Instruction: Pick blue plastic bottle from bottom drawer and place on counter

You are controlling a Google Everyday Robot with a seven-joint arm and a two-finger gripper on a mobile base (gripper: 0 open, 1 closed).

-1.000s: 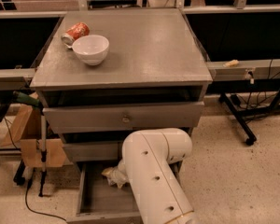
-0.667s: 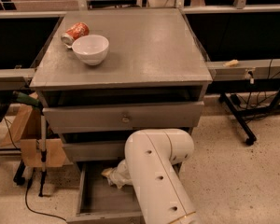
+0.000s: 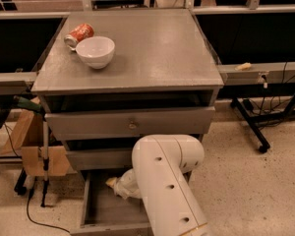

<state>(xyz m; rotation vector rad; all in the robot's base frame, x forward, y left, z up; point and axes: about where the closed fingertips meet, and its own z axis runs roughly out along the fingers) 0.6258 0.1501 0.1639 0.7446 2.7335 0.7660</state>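
While the robot's thick white arm [image 3: 167, 181] slants from the bottom edge of the view up toward the front of the grey cabinet, its rounded elbow covers much of the open bottom drawer [image 3: 86, 205], which stands pulled out over the speckled floor [image 3: 246, 191]. Down in that drawer, just left of the big white link, sits the gripper, only partly in view, so whether it is spread or clamped on anything cannot be told. Just left of the arm, inside the drawer near its back, is the gripper, a pale, crumpled-looking shape with small yellowish-white fingertips pointing left; its right part disappears behind the arm, and whether it rests on the drawer floor or is lifted off it is unclear. Above it, the middle drawer [image 3: 96, 157] and the top drawer [image 3: 132, 125], the latter with a small brass knob, are both slightly pulled out. On the counter [image 3: 157, 48], at its rear left corner, a white bowl [image 3: 95, 51] stands upright, and an orange-red soda can [image 3: 78, 34] lies on its side just behind and to the left of it, touching or nearly touching the rim. Beside the cabinet's left side stands a cardboard box [image 3: 29, 141], with a dark cable [image 3: 32, 208] trailing across the floor below it.
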